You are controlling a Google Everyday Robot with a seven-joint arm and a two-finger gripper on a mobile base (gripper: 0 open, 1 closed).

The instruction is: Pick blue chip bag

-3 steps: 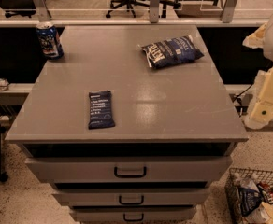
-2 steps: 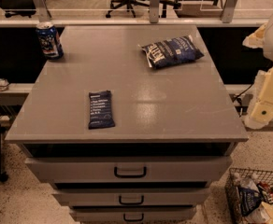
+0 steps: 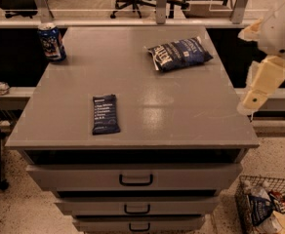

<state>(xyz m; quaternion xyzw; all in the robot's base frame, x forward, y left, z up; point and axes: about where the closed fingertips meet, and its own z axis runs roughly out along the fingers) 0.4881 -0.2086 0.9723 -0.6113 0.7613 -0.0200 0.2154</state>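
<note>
The blue chip bag (image 3: 179, 54) is a puffy navy bag with white lettering, lying on the far right part of the grey cabinet top (image 3: 147, 106). My gripper (image 3: 252, 100) hangs at the end of the cream arm just off the cabinet's right edge. It is to the right of the bag, nearer the front, and apart from it. It holds nothing that I can see.
A flat dark blue bar wrapper (image 3: 105, 114) lies front left on the top. A blue drink can (image 3: 51, 42) stands at the far left corner. Drawers (image 3: 135, 178) face me below. A wire basket (image 3: 272, 208) of snacks sits on the floor at the lower right.
The arm and gripper have shifted a little left and up, closer to the cabinet's right edge. The bag, wrapper and can have not moved.
</note>
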